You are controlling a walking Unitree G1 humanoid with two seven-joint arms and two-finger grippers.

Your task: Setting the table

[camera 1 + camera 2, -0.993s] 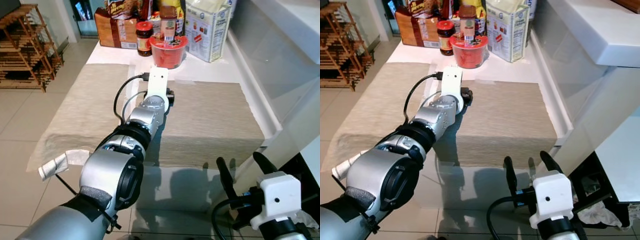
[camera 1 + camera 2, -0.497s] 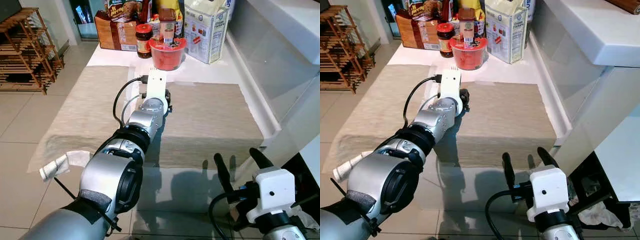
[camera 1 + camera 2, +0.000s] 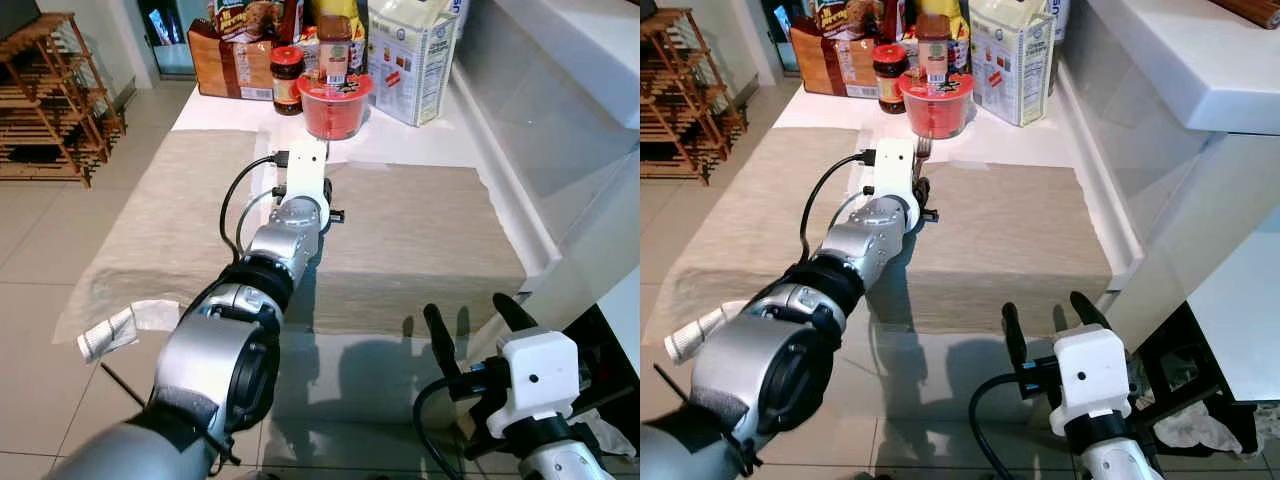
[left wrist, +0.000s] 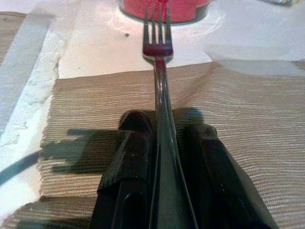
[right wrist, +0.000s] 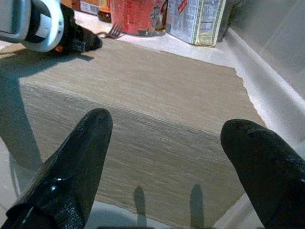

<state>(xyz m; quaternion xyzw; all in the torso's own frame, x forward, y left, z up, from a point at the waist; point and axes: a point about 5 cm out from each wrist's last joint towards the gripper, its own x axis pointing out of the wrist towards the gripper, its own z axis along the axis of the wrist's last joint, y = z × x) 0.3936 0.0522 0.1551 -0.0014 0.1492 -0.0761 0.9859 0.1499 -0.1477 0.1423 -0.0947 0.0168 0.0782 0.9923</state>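
The handle end of the slim silver metal fork (image 4: 160, 95) is hidden between the two black fingers (image 4: 128, 162) of the left gripper (image 4: 164, 138), and in the head views the white wrist housing covers almost all of the fork, leaving just the tines visible beyond it. The fork's long axis runs straight out along the fingers, tines leading, pointing at the base of the red plastic bowl (image 3: 335, 105) just ahead of the fingertips; whether the tines touch the bowl cannot be told. The left fingers are drawn narrow and clamp the handle from both sides, low over the far edge of the beige woven placemat (image 3: 420, 230), with the tines over the bare white tabletop (image 4: 95, 47) past the mat's edge. A second beige woven placemat (image 3: 170, 210) lies beside the left arm. Jars, a brown packet and a white carton (image 3: 415, 55) stand behind the bowl, the tops of the packet and carton cut off. The right gripper (image 5: 176, 157) is held off the table's near edge, its fingers (image 5: 71, 162) spread wide with nothing between them.
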